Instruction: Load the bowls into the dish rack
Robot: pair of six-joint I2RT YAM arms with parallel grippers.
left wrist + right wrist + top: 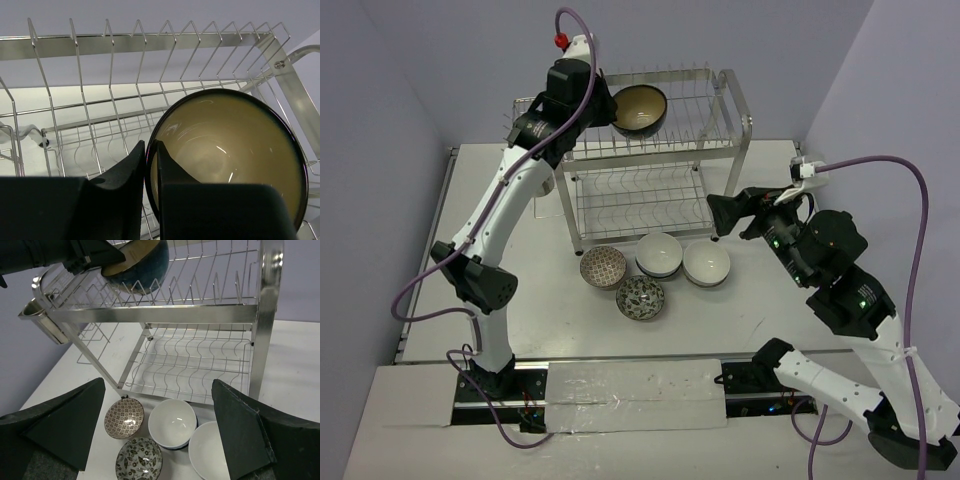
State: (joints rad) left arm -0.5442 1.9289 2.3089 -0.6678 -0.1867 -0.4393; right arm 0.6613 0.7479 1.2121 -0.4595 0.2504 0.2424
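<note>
Teal bowl [640,110] tilts in the dish rack's [725,150] upper tier, perhaps resting there, rim clenched by left gripper [150,150]; right gripper [159,405] gapes near the rack.

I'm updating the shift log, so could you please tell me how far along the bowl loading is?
Done: no bowl sits released in the dish rack. In hand: the left end effector pinches the rim of the teal bowl at the upper tier. Left: the red-patterned bowl, two white bowls and the floral bowl sit on the table before the rack, near the open right end effector.
</note>
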